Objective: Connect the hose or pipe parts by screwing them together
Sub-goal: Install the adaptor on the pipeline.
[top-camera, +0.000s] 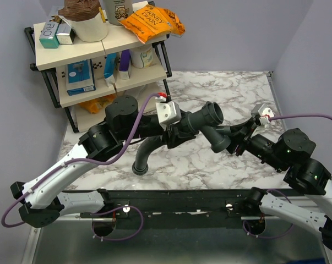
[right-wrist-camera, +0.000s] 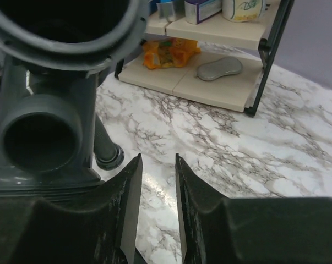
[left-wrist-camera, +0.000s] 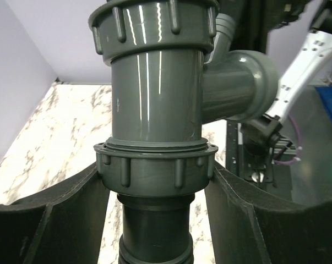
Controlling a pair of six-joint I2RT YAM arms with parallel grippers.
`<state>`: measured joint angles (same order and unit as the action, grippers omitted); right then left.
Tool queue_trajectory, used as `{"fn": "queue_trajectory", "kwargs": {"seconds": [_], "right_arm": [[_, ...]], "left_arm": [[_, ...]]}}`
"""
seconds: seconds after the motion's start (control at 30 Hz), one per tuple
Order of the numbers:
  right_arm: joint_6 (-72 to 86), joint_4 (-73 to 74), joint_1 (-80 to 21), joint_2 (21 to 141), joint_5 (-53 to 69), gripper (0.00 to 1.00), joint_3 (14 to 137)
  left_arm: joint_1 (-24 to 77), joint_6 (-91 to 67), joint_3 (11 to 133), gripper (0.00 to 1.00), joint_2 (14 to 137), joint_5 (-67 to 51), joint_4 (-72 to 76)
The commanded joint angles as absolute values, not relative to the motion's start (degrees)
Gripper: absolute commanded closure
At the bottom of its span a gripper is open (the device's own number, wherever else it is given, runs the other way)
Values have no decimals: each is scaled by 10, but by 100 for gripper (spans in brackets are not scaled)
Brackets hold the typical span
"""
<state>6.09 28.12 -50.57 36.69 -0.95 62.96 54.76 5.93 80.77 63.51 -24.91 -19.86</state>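
Observation:
The dark grey branched pipe fitting (top-camera: 207, 118) hangs above the marble table, its round mouths facing up and right. My left gripper (top-camera: 177, 132) is shut on it: in the left wrist view both fingers press the ribbed ring nut (left-wrist-camera: 154, 170) under the fitting's body (left-wrist-camera: 154, 93). The black ribbed hose (top-camera: 146, 151) runs from that nut down to its collar end (top-camera: 140, 168) near the table. My right gripper (top-camera: 237, 140) stands just right of the fitting's side branch. In the right wrist view the right gripper (right-wrist-camera: 158, 165) is open with a narrow empty gap, and the fitting (right-wrist-camera: 42, 137) lies left of its left finger.
A black-framed shelf rack (top-camera: 99, 60) with boxes, cups and an orange snack bag stands at the back left. Purple cables (top-camera: 309, 116) loop off both wrists. A black rail (top-camera: 177, 201) runs along the near edge. A wall corner closes the back right.

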Motion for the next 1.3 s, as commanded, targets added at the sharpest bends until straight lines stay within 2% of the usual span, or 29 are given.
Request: {"fn": "queue_trajectory", "kwargs": {"seconds": [0.0,0.17,0.73,1.27], "right_arm": [[76,264,-510,349,54,63,609],[79,258,-510,356,101,67,626],[73,155,-510,441,208,67,699],[97,80,-511,483,176,66,729]], "left_arm": [[544,61,830,100,650,-169,-165],[544,65,837,100,664,-153,-172],[546,72,817,100,676,-159,-190],[598,124,787,100,678,-185,-234]]}}
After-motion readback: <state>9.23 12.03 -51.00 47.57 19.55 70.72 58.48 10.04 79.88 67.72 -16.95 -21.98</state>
